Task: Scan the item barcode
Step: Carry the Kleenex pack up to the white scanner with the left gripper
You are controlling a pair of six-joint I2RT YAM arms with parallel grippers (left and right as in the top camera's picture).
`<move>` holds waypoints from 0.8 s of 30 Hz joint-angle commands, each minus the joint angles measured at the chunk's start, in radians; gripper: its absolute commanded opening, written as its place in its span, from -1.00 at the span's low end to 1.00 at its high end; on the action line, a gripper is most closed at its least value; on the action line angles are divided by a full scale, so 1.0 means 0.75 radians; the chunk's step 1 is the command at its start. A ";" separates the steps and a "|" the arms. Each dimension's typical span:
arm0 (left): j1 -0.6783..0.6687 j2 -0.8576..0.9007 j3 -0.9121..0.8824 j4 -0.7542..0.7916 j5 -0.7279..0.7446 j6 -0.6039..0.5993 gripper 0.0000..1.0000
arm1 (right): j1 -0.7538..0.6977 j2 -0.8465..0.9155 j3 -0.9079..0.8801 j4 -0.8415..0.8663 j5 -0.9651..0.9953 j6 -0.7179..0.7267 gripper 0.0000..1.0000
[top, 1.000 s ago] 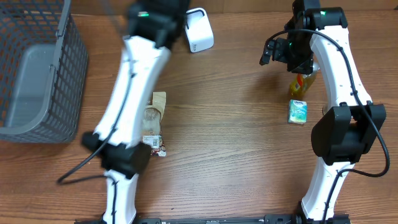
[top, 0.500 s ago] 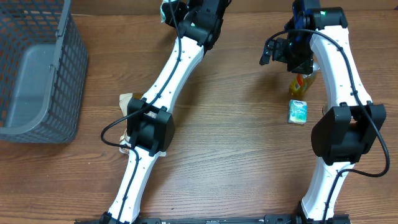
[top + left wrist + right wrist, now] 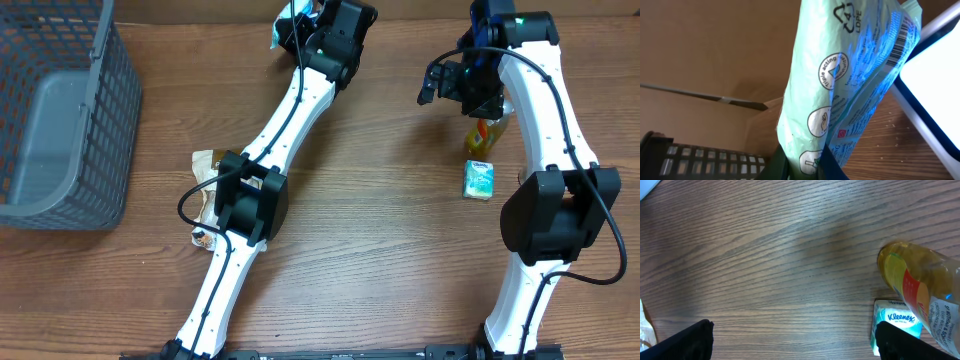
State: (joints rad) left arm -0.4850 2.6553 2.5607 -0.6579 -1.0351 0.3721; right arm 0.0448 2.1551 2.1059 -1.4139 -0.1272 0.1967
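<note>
Two robot arms work over a wooden table [image 3: 380, 230]. The left gripper [image 3: 802, 169] is reached to the table's far edge, its jaws nearly closed and pinching the lower end of a pale green plastic packet [image 3: 840, 90]. The packet stands upright above the fingers, with its printed barcode [image 3: 901, 34] near the top, turned toward the bright white face of a scanner [image 3: 935, 85] just beside it; whether the two touch cannot be told. From overhead only a corner of the packet [image 3: 281, 28] shows past the arm. The right gripper [image 3: 800, 347] hangs over bare wood with its jaws spread fully wide, holding and touching nothing. Near it a yellow bottle [image 3: 920, 280] lies against a small tissue pack [image 3: 892, 325]. A grey wire basket [image 3: 60, 110] sits at the far left, and a brown packet [image 3: 205, 165] lies partly under the left arm.
</note>
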 commanded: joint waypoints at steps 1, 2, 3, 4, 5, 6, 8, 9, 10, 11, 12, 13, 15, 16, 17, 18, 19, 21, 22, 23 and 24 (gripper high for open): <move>-0.012 0.036 0.002 0.010 0.011 0.024 -0.92 | -0.001 -0.024 0.034 0.005 -0.008 -0.011 1.00; -0.012 0.045 0.001 0.010 0.010 0.024 -0.92 | -0.001 -0.024 0.034 0.005 -0.008 -0.011 1.00; -0.012 0.052 0.001 0.010 0.010 0.025 -0.92 | -0.001 -0.024 0.034 0.005 -0.008 -0.011 1.00; -0.014 0.063 0.000 0.005 0.011 0.029 -0.92 | -0.001 -0.024 0.034 0.005 -0.008 -0.011 1.00; -0.018 0.072 0.000 0.003 0.011 0.035 -0.92 | -0.001 -0.024 0.034 0.005 -0.008 -0.011 1.00; -0.021 0.078 -0.001 -0.005 0.011 0.034 -0.92 | -0.001 -0.024 0.034 0.005 -0.008 -0.011 1.00; -0.030 0.092 -0.001 -0.009 0.011 0.034 -0.92 | -0.001 -0.024 0.034 0.005 -0.008 -0.011 1.00; -0.035 0.099 -0.002 -0.014 0.012 0.033 -0.92 | -0.001 -0.024 0.034 0.005 -0.008 -0.011 1.00; -0.039 0.107 -0.003 -0.015 0.016 0.033 -0.91 | -0.001 -0.024 0.034 0.005 -0.008 -0.011 1.00; -0.043 0.112 -0.003 -0.020 0.017 0.033 -0.92 | -0.001 -0.024 0.034 0.005 -0.008 -0.011 1.00; -0.047 0.119 -0.003 -0.029 0.022 0.032 -0.92 | -0.001 -0.024 0.034 0.005 -0.008 -0.011 1.00; -0.050 0.125 -0.003 -0.033 0.023 0.031 -0.92 | -0.001 -0.024 0.034 0.005 -0.008 -0.011 1.00; -0.056 0.143 -0.004 -0.035 0.021 0.032 -0.92 | -0.001 -0.024 0.034 0.005 -0.008 -0.011 1.00; -0.061 0.159 -0.006 -0.037 0.021 0.032 -0.92 | -0.001 -0.024 0.034 0.005 -0.008 -0.011 1.00; -0.063 0.164 -0.009 -0.046 0.023 0.031 -0.92 | -0.001 -0.024 0.034 0.005 -0.008 -0.011 1.00; -0.065 0.171 -0.011 -0.056 0.024 0.020 -0.92 | -0.001 -0.024 0.034 0.005 -0.008 -0.011 1.00; -0.067 0.175 -0.011 -0.067 0.024 0.013 -0.92 | -0.001 -0.024 0.034 0.005 -0.008 -0.011 1.00; -0.070 0.175 -0.019 -0.098 0.044 0.008 -0.92 | -0.001 -0.024 0.034 0.005 -0.008 -0.011 1.00; -0.070 0.175 -0.020 -0.108 0.057 0.008 -0.92 | -0.001 -0.024 0.034 0.005 -0.008 -0.011 1.00; -0.070 0.175 -0.020 -0.109 0.055 0.008 -0.92 | -0.001 -0.024 0.034 0.005 -0.008 -0.011 1.00; -0.070 0.175 -0.020 -0.109 0.052 0.008 -0.92 | -0.001 -0.024 0.034 0.005 -0.008 -0.011 1.00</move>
State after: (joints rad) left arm -0.5289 2.7346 2.5607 -0.7227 -1.0500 0.3737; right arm 0.0448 2.1551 2.1059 -1.4139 -0.1272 0.1967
